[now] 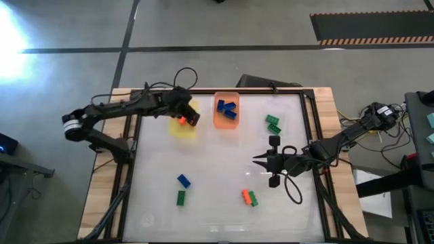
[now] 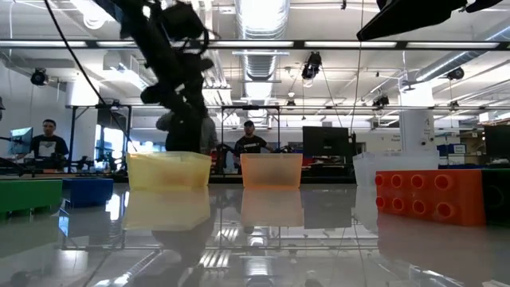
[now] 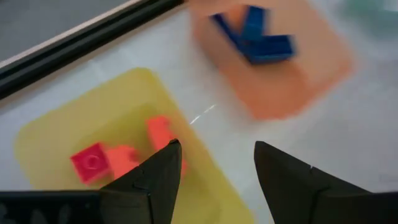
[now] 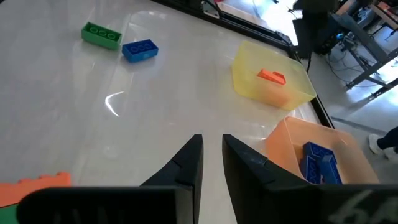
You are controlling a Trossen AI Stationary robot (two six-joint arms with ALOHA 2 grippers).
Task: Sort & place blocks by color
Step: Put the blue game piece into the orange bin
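My left gripper (image 1: 190,116) (image 3: 217,158) hangs open and empty over the yellow tray (image 1: 183,127), which holds orange blocks (image 3: 121,158). The orange tray (image 1: 226,113) beside it holds blue blocks (image 3: 255,37). Two green blocks (image 1: 273,124) sit near the far right of the table. A blue block (image 1: 184,180), a green block (image 1: 181,197) and an orange-and-green pair (image 1: 249,197) lie loose on the table toward its near edge. My right gripper (image 1: 260,160) (image 4: 212,152) is shut and empty, hovering mid-table and pointing left, to the right of the loose blocks.
The white table top (image 1: 217,156) is bounded by a black frame rail (image 1: 315,135). The low view shows the yellow tray (image 2: 169,170), the orange tray (image 2: 271,170) and a clear tray (image 2: 378,167) in a row. People stand in the room behind.
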